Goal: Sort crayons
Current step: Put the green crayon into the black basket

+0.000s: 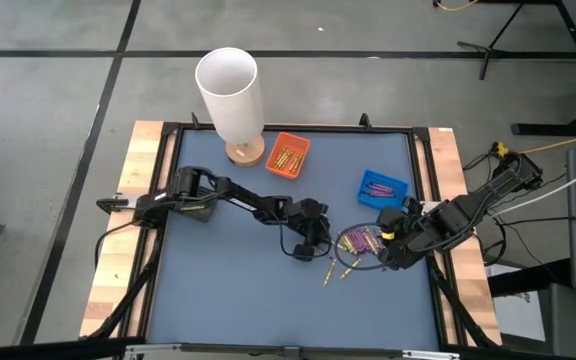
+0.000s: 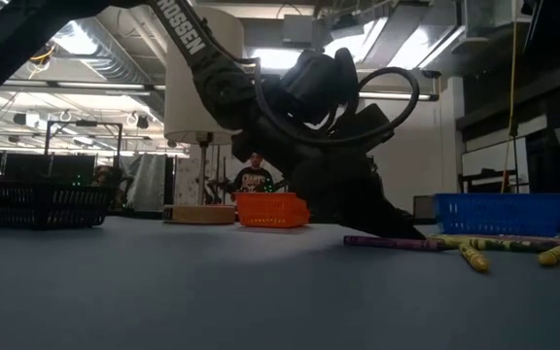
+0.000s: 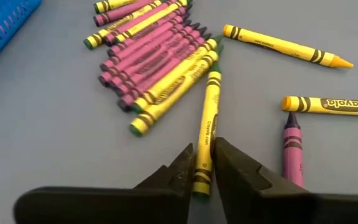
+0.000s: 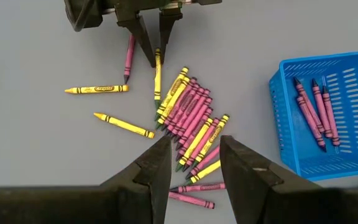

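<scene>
A heap of yellow and purple crayons lies on the grey mat, right of centre. A few loose crayons lie beside it, among them a yellow one and a purple one. My left gripper reaches in from the table's left and is closing on one yellow crayon at the heap's edge. My right gripper hangs open above the heap's right side, with nothing between its fingers. My left gripper is closing on the yellow crayon's end that lies nearest the left arm, one finger on each long side. The fingers slant down from the table's left and point along the crayon. The crayon lies flat on the mat, its far end at the heap.
An orange tray with yellow crayons stands at the far centre. A blue tray with purple crayons stands far right of the heap. A tall white cylinder on a wooden base stands at the far left. The mat's near quarter is bare.
</scene>
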You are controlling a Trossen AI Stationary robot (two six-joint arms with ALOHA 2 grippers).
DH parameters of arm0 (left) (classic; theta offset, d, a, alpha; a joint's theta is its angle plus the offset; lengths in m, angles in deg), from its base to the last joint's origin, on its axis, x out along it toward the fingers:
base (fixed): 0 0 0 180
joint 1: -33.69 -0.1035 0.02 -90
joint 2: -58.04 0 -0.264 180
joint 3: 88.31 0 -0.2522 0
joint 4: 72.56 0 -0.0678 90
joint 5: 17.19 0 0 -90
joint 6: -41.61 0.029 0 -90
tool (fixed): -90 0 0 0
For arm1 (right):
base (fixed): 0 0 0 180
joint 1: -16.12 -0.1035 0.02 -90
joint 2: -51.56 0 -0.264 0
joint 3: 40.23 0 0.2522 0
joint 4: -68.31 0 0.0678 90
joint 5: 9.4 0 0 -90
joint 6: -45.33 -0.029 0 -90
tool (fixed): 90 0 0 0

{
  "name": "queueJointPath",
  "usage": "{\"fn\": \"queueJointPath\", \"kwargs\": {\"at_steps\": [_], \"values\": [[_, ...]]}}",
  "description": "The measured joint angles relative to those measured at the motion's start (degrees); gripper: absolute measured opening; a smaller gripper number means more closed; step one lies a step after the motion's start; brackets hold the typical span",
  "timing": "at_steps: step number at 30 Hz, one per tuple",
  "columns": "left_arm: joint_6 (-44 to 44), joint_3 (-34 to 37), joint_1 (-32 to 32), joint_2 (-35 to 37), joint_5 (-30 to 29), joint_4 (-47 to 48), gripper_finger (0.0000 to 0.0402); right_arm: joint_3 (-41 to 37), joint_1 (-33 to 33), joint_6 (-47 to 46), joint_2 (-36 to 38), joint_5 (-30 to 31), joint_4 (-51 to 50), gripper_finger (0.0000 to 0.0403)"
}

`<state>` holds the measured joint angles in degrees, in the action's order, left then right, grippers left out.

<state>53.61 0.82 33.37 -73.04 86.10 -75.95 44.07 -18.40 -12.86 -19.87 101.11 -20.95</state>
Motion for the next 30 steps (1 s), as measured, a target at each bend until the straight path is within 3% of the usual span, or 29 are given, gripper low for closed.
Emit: {"fn": "queueJointPath", "kwargs": {"at_steps": [16,30], "values": [[0.0,-0.1,0.0,0.2,-0.1,3.2,0.0015,0.0,0.0,0.0,0.0,-0.1,0.0,0.0134],[-2.5,0.2,0.0,2.0,-0.6,3.9,0.0012,0.0,0.0,0.0,0.0,-0.1,0.1,0.0134]]}}
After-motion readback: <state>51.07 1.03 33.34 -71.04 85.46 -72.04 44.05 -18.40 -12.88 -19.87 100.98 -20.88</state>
